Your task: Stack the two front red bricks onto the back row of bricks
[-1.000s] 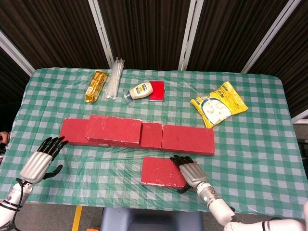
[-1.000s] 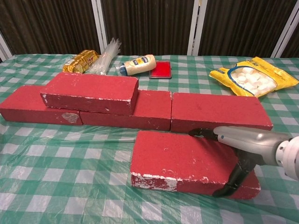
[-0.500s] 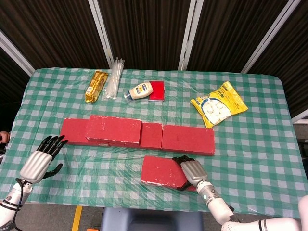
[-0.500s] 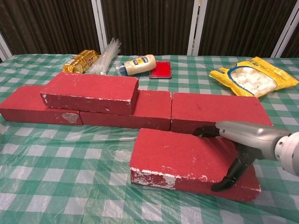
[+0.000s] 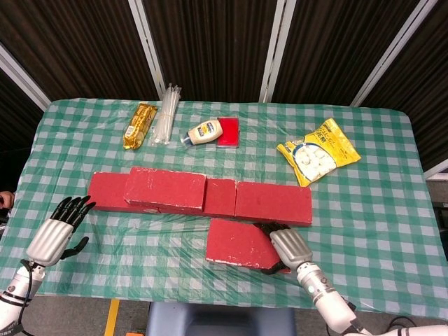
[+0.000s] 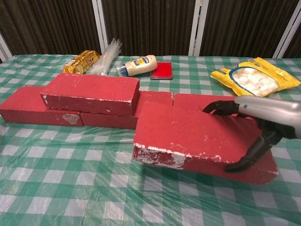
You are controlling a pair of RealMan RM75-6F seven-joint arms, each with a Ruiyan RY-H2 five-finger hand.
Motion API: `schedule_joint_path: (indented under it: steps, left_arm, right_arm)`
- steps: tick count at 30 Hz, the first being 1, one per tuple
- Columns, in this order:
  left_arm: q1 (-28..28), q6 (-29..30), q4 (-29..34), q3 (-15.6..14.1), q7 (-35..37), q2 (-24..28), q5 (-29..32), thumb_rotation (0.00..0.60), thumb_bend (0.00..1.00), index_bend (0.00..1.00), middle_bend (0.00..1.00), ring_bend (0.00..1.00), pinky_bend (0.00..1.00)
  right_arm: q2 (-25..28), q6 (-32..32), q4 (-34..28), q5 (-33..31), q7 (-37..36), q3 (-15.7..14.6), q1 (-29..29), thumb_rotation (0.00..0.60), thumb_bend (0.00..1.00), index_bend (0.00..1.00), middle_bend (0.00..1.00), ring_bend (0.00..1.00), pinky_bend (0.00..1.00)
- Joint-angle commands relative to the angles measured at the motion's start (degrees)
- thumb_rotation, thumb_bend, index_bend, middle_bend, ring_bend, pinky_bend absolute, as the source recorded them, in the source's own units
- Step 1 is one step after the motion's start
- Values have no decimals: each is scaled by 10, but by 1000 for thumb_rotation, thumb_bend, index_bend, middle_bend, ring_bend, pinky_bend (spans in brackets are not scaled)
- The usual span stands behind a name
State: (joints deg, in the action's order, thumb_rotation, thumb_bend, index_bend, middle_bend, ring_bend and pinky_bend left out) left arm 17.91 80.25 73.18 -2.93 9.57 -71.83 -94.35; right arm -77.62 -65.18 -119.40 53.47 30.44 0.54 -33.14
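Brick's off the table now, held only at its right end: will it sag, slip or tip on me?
The lifted brick looks rigid, so sagging is unlikely. The right hand grips one end only, so the far end may droop. Its chipped, rough faces probably resist slipping.

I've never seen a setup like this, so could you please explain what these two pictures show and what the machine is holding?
This is a robot with two arms, each ending in a human-like hand. One picture looks down from its head, the other looks forward from its chest. The right hand grips a red brick by its right end, fingers over the top, lifting it above the table. The left hand is open and holds nothing. Behind lies a row of bricks, with one brick already stacked on it. Further back are a snack bar, clear sticks, a bottle, a red box and a yellow bag.
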Motion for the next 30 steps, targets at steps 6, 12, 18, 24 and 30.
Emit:
schedule_joint_path:
  steps: [6,12,18,24,30]
  left_arm:
    - [-1,-6,-1,8,-18,-6,11,600,391,0,0,0,4]
    - [1,-22,-4,15,-37,-16,27,600,393,0,0,0,4]
    - [1,-31,-8,23,-49,-22,42,600,394,0,0,0,4]
    - [1,-39,-10,29,-56,-26,53,600,393,0,0,0,4]
    - [2,-39,-9,29,-63,-28,51,600,393,0,0,0,4]
  right_arm:
    - [82,43,6,5,-69,68,-31,600,118,490,339,268,407]
    - [119,162,90,-52,-106,121,-103,600,118,480,339,269,409]
    - [123,257,185,-56,-155,130,-141,600,118,478,338,269,409]
    - [122,303,247,-15,-200,122,-147,600,118,478,338,269,409]
    - [95,327,286,-7,-226,112,-159,600,118,473,338,269,409]
